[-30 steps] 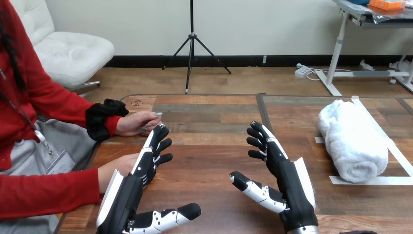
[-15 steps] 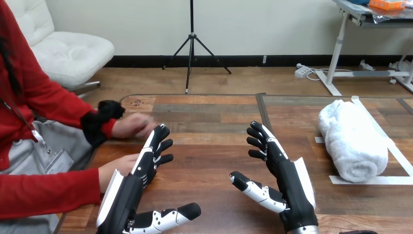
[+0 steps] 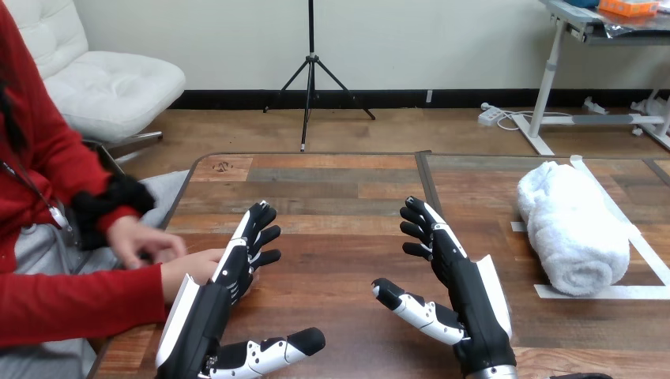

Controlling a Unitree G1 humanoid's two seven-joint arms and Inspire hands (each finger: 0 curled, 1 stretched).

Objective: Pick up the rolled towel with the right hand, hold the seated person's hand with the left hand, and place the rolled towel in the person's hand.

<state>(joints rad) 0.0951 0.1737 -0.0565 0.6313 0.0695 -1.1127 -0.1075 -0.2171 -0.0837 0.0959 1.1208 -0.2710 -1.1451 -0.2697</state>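
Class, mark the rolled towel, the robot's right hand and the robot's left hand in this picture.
rolled towel [image 3: 573, 229]: head view, middle of the roll.
right hand [image 3: 464, 280]: head view, middle of the hand.
left hand [image 3: 217, 290]: head view, middle of the hand.

1. no text, number or sign can be read.
2. small dark mark [image 3: 223, 166] on the bench [image 3: 340, 237] at its far left corner, too small to read.
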